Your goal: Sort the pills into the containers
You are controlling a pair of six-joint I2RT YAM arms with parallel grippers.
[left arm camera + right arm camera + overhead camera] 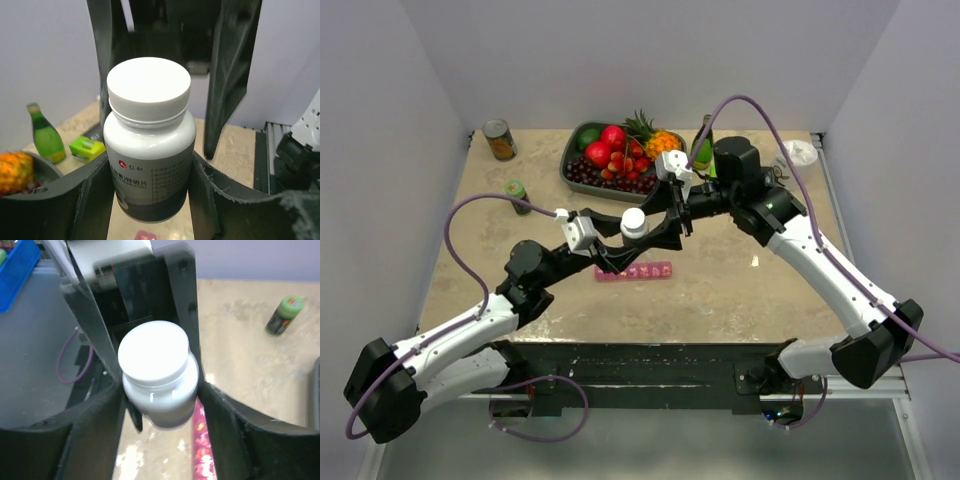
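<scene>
White-capped bottle (150,145) sits clamped in the left gripper (150,187), the right gripper (160,392) straddling its cap (149,87) with jaws apart, while the containers (633,271) lie beneath at centre frame, long axis running left-right.

Both the left arm (470,332) and the right arm (815,258) are built of smooth white link shells joined by bulky black joint housings, rounded at elbow and shoulder. A thin purple cable (455,235) runs in a loose loop along each arm. A small white camera block (580,232) sits on each wrist. The fingers (75,210) are matte black, broad and curved, with rough, slightly frayed edges. Both bases are fixed to a dark metal plate (650,372).
</scene>
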